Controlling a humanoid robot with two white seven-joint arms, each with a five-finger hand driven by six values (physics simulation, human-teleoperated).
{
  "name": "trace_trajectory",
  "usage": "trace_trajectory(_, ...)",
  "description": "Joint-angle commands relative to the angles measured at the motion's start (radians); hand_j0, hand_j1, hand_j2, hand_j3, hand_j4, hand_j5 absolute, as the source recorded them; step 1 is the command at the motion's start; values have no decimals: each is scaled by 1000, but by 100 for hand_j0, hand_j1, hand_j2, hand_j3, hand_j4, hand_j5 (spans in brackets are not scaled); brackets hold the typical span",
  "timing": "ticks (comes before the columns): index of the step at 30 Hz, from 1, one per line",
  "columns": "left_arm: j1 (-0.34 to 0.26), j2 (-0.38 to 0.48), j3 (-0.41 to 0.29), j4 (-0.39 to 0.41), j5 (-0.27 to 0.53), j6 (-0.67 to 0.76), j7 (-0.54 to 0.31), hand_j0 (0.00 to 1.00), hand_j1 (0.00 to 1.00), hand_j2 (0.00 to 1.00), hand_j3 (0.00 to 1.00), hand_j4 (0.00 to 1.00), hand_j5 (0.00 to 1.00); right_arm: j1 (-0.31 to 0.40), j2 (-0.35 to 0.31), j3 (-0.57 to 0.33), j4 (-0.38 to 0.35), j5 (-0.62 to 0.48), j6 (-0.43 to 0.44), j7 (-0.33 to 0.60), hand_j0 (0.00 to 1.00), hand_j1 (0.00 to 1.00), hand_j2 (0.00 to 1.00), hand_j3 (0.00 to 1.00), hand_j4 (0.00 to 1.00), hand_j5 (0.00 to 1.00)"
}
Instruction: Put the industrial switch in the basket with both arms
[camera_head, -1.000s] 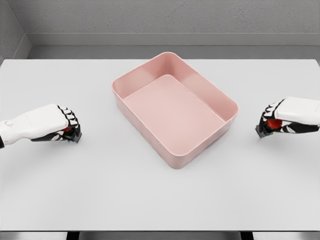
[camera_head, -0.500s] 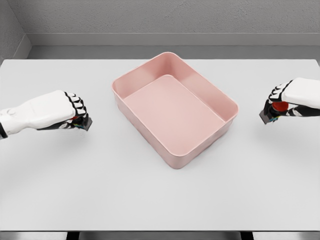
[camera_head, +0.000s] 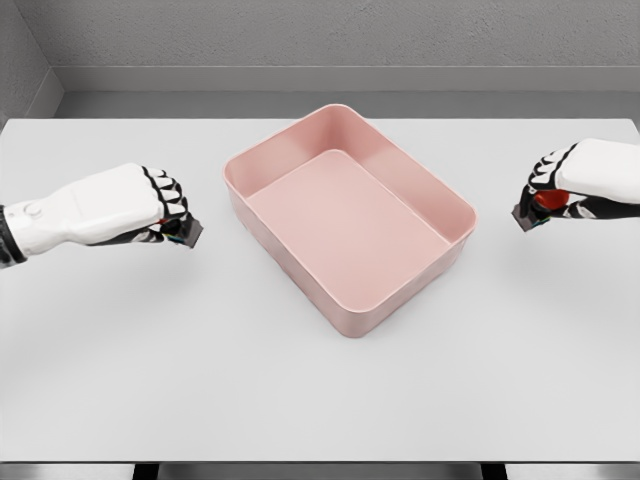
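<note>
A pink rectangular basket (camera_head: 452, 200) stands turned at an angle in the middle of the white table (camera_head: 300, 390). My left hand (camera_head: 168, 212) hovers to the left of the basket, curled around a small dark industrial switch (camera_head: 187, 233) of which only a corner shows. At the right edge of the head view my right hand (camera_head: 548, 195) is raised above the table, fingers wrapped around a second dark switch with a red button (camera_head: 544, 201). Both hands are off the table surface, each roughly level with the basket's rim.
A grey wall and floor strip run behind the table's far edge (camera_head: 320, 119). The table's front edge (camera_head: 320, 462) lies near the bottom of the view.
Both hands have lifted their switches off the table. The left hand has moved up and right toward the basket; the right hand has risen and stayed near the right edge.
</note>
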Motion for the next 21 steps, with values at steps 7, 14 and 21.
trace_trajectory(7, -23, -42, 0, -12, 6, 1, -1, 38, 38, 38, 38, 38, 38, -20, 61, 0, -5, -7, 2, 3, 48, 48, 48, 48, 48, 48)
trace_trajectory(14, -60, -70, 0, -14, 6, 1, -4, 38, 38, 38, 38, 38, 38, -41, 87, 0, -5, -7, 2, 4, 48, 48, 48, 48, 48, 48)
trace_trajectory(21, -84, -96, -2, -18, 5, 1, -8, 37, 37, 37, 37, 37, 37, -55, 139, 2, -4, -7, 2, 20, 47, 47, 47, 47, 47, 47)
